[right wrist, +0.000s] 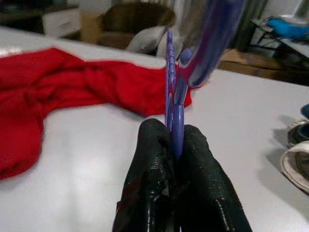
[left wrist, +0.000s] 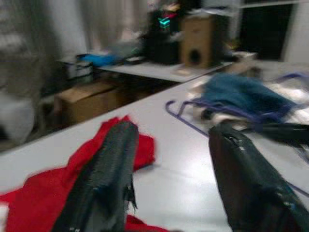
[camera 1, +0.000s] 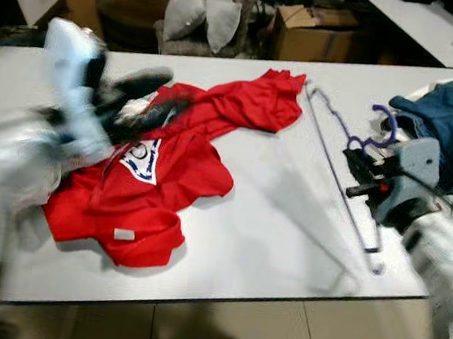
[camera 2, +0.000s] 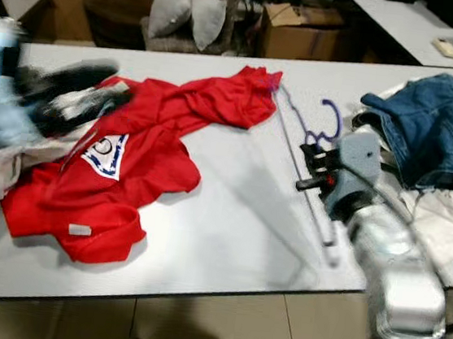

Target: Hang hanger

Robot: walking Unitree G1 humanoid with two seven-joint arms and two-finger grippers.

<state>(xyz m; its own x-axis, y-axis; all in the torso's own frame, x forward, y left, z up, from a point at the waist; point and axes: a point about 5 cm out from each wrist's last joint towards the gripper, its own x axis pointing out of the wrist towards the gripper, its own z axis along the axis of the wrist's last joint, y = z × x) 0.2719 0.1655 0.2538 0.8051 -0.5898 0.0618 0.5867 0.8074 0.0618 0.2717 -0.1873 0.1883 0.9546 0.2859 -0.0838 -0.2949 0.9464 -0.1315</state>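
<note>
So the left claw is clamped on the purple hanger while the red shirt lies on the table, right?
No, the right claw is clamped on the purple hanger, as the right wrist view shows. The left claw is open above the red shirt, which does lie on the table.

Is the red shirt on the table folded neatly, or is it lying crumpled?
Crumpled. The red shirt lies bunched and twisted on the white table, one part stretched toward the purple hanger.
</note>
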